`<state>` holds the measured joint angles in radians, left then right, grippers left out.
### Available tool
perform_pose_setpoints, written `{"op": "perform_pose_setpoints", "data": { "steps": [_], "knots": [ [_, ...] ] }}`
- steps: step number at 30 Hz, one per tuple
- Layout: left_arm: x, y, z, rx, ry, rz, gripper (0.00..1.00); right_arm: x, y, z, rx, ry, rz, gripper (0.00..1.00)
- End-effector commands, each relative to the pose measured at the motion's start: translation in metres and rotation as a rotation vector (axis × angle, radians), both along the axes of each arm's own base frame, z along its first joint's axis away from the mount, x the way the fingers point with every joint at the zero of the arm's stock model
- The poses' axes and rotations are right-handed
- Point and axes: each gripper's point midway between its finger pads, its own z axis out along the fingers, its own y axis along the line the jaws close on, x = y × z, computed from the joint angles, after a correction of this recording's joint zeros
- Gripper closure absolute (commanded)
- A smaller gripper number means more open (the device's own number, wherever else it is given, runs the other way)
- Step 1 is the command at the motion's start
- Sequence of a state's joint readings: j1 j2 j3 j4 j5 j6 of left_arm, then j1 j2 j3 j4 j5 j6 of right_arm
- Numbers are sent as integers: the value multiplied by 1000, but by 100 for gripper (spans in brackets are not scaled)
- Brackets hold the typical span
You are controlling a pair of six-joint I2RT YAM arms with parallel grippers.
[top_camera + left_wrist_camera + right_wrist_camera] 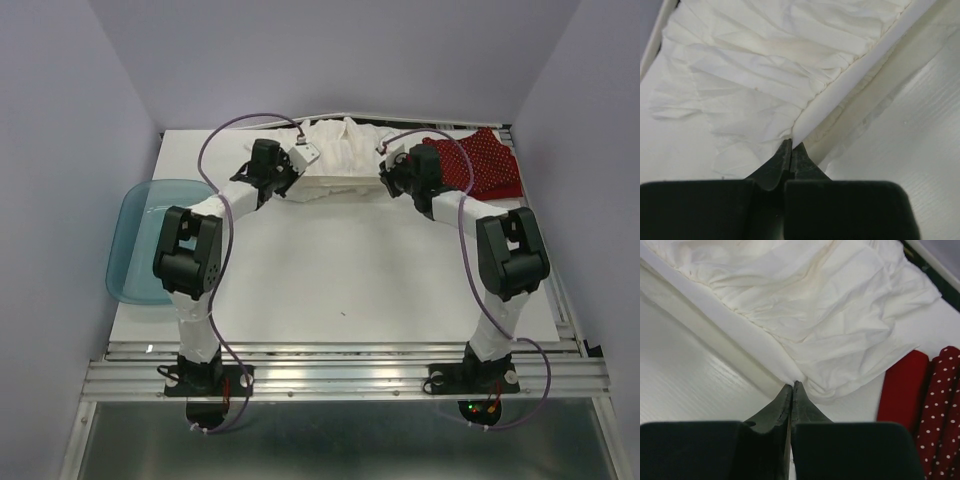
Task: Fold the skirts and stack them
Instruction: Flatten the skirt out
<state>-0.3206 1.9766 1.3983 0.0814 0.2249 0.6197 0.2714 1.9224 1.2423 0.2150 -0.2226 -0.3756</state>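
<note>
The white skirt (340,160) lies wrinkled and pleated at the back middle of the table, its waistband edge lifted a little off the surface. My left gripper (791,144) is shut on the left end of that band (840,95). At the right end of the same band my right gripper (792,385) is shut on the cloth of the white skirt (805,300). The red polka-dot skirt (485,160) lies at the back right, beside the right gripper (392,172), and its edge (935,410) shows in the right wrist view. In the top view the left gripper (296,176) sits at the cloth's left corner.
A translucent teal tub (140,240) overhangs the table's left edge next to the left arm. The white table (340,290) stretches between the two arms. Walls close in on the left, back and right.
</note>
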Motion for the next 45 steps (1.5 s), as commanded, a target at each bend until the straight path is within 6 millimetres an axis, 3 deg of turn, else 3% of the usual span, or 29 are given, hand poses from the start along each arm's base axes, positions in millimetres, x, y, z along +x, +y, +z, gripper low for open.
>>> {"op": "perform_pose_setpoints", "data": {
  "steps": [1,3,8,9,11,12,13,15,20,21,25,30,39,41,42,43,45],
  "knots": [
    [-3,9,68,-40,-159,20,100,9,-2,57,28,-123,-5,99],
    [-10,10,63,-28,-150,15,100,5,-3,54,14,-107,0,99],
    [-33,9,74,-12,-143,-28,100,-12,-3,45,-3,-28,30,99],
    [-45,10,67,19,-128,-57,100,-20,1,46,-13,-24,55,99],
    [-63,4,56,54,-106,-105,100,-37,-1,30,-35,33,79,99],
    [-77,5,40,78,-71,-124,100,-45,3,26,-49,45,105,99],
    [-86,4,40,87,-70,-142,100,-51,2,27,-54,51,110,99],
    [-105,-1,29,114,-54,-191,100,-72,3,10,-75,121,144,99],
    [-163,1,-7,202,-10,-270,100,-113,3,-8,-118,208,210,99],
    [-180,-2,-22,221,21,-299,100,-126,5,-19,-146,236,241,99],
    [-216,-8,-40,264,42,-358,100,-169,8,-46,-220,322,311,99],
    [-246,-15,-43,282,41,-414,100,-220,11,-62,-290,379,402,99],
    [-311,-33,-46,264,157,-565,81,-267,-23,-65,-407,420,416,99],
    [-316,-34,-41,250,172,-574,77,-283,-25,-56,-395,444,451,85],
    [-318,-36,-35,241,174,-589,70,-287,-25,-51,-392,444,459,56],
    [-327,-33,-30,232,201,-612,64,-293,-27,-49,-392,463,465,46],
    [-333,-35,-18,212,212,-629,58,-294,-28,-34,-385,437,456,40]
  ]
}}
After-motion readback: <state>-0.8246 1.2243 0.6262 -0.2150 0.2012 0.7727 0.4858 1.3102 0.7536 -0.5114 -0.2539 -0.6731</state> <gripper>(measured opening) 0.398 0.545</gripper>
